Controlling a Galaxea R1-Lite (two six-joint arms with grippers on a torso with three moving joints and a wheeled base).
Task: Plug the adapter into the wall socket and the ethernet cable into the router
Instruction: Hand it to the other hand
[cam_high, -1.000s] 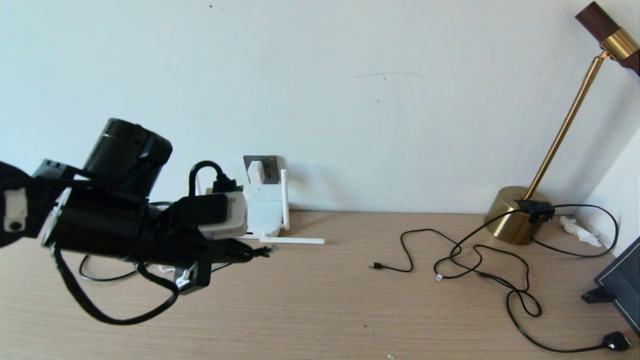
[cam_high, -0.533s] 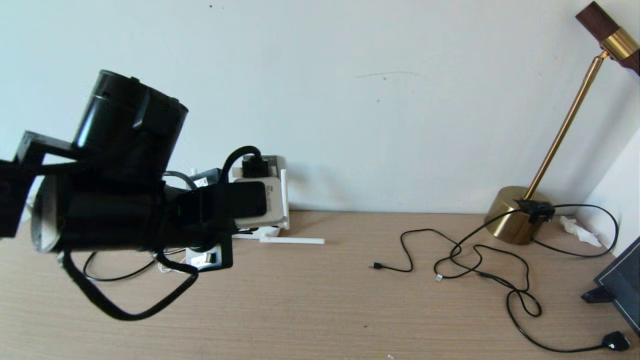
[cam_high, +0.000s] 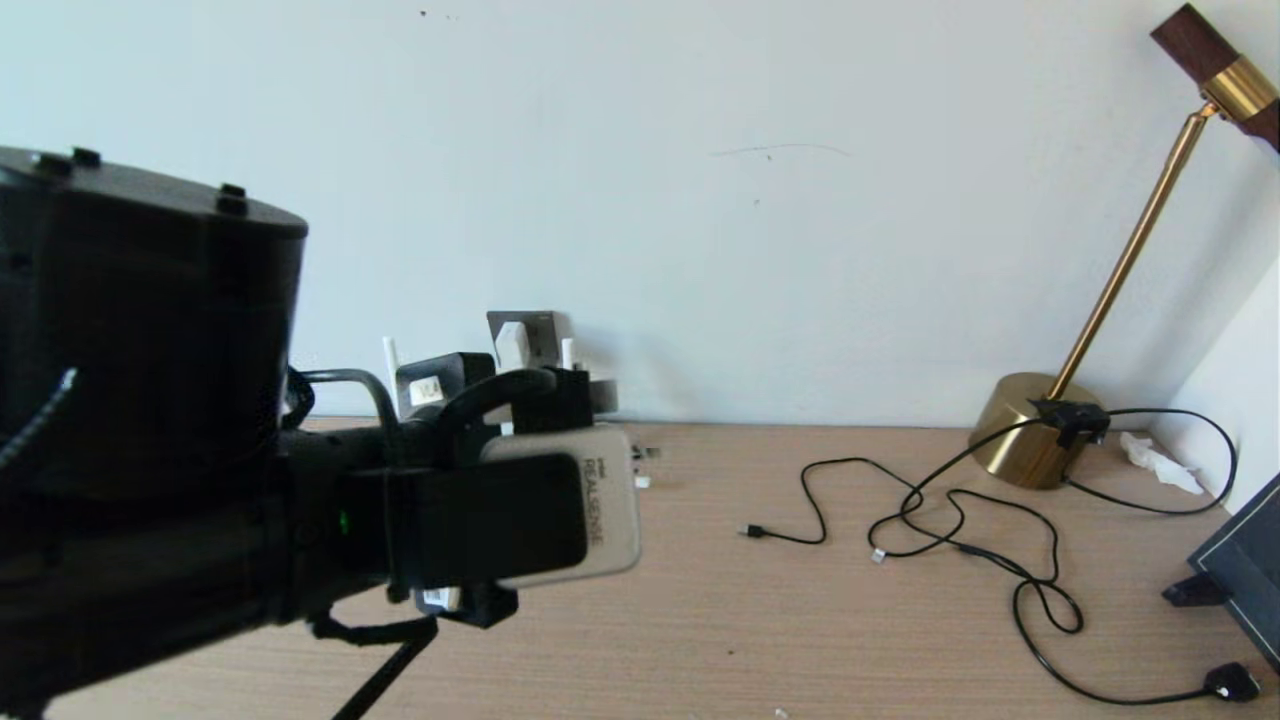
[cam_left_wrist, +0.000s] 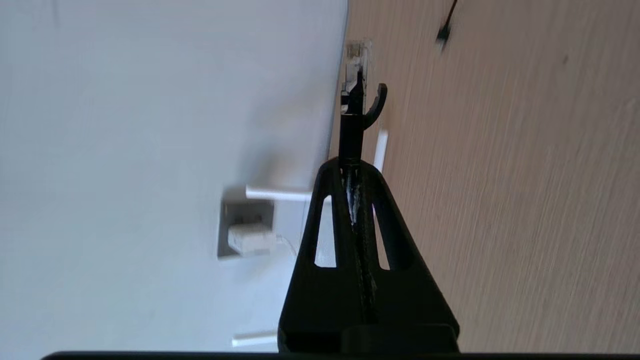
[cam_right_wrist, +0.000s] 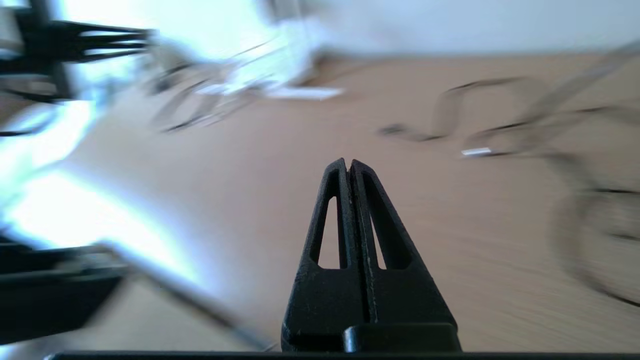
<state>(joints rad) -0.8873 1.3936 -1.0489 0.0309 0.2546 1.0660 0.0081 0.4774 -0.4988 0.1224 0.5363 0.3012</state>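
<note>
Left wrist view: the left tool is seen clenched on the ethernet cable, whose black boot and clear plug tip stick out past the fingertips, above the worktop and close to the wall. The adapter is seen already seated in the wall socket, so that half of the task is judged done. The step in hand is judged to be the carrying of the cable plug toward the right tool, away from the router, of which only antennas are shown; its body and port slots are hidden behind the left arm in the head view.

For the next move, the plug tip must be carried on to the right, to meet the right tool; the ports cannot be located from these views.

The right tool is shown pressed shut on nothing, over bare worktop, in a blurred view.

Counted: one adapter, one socket plate, one ethernet plug held. Three white antennas are made out in the left wrist view, two in the head view. One brass lamp is seen at the far right, with several thin black cables lying loose beside it.
</note>
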